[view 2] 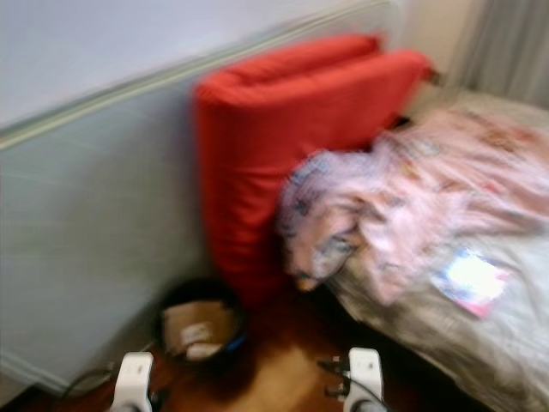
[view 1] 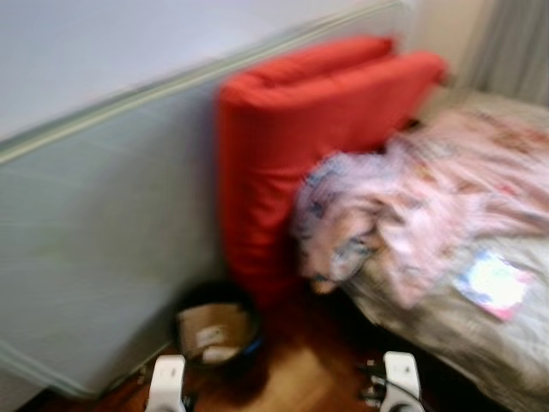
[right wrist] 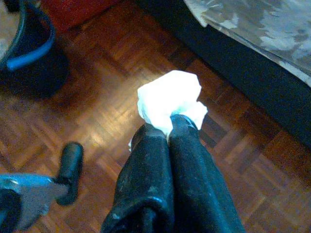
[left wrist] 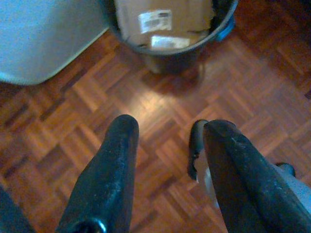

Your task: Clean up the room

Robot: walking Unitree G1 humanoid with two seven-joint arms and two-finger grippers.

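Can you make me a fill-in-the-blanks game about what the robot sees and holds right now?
1. The right gripper is shut on a crumpled white ____.
2. The black bin on the wooden floor has ____ in it.
3. The big cushion leaning on the wall is ____.
4. The left gripper has its fingers ____ and holds nothing.

Missing words: tissue; cardboard; red; open

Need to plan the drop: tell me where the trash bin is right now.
The black trash bin stands on the parquet floor ahead on the robot's left, beside the pale panel and at the foot of the red cushion, with cardboard inside.
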